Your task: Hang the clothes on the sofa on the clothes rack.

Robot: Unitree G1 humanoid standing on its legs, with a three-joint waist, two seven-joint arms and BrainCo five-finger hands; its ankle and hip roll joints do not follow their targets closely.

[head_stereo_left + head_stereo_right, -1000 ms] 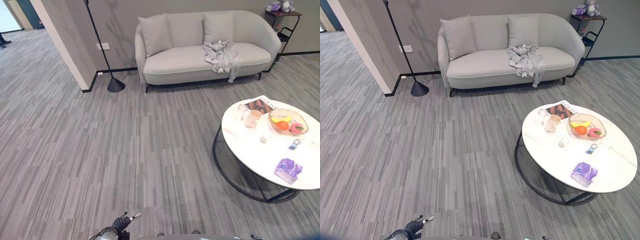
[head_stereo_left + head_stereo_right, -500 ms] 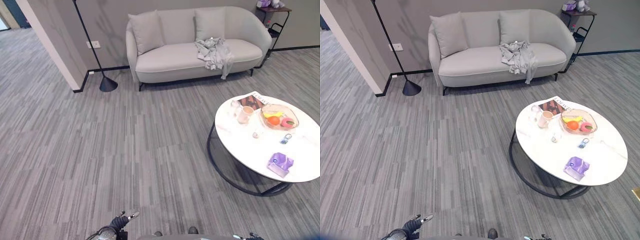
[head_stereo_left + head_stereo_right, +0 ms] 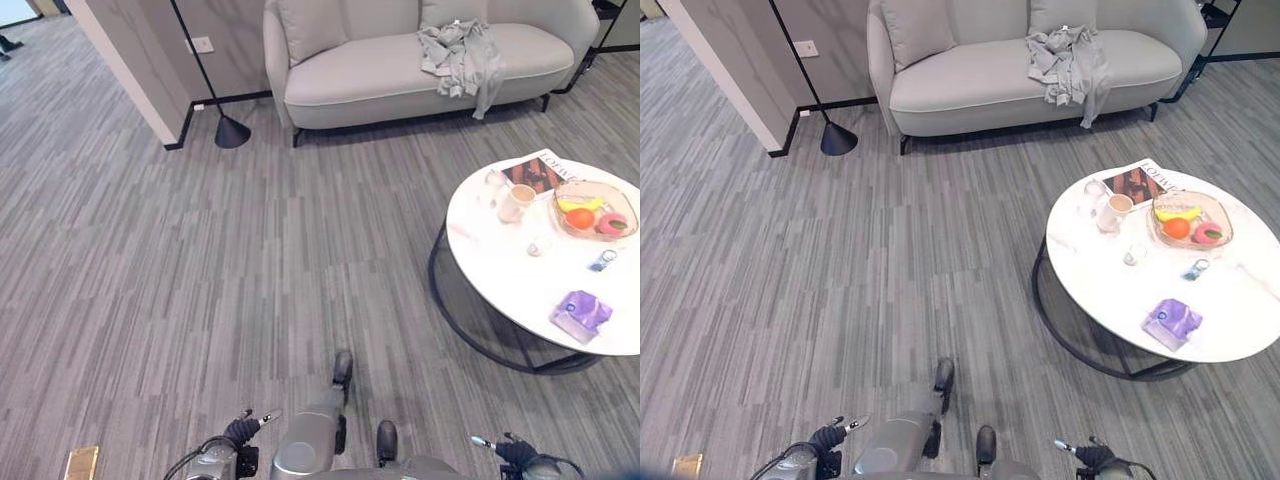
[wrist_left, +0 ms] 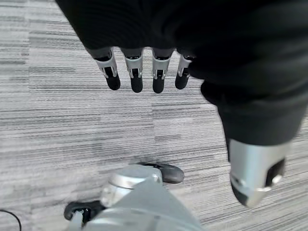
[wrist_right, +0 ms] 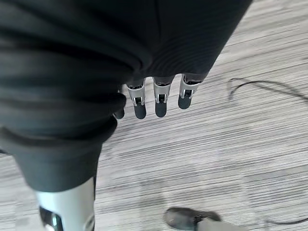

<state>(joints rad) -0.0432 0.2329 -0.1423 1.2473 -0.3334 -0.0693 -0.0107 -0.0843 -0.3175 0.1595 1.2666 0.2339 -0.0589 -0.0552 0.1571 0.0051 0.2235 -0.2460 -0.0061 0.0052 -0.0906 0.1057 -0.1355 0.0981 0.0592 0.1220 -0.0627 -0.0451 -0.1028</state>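
My wrist views show both the left hand [image 4: 144, 29] and right hand [image 5: 144, 53] with fingers relaxed, empty, above grey floor [image 3: 200, 260]. Head views show grey clothes [image 3: 460, 50] draped on the sofa [image 3: 380, 75], beyond the round table [image 3: 520, 290].

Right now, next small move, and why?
Probably walk forward toward the sofa: the grey clothes lie on its seat across the floor, and the left hand and right hand hang open and empty. Keep left of the round table.
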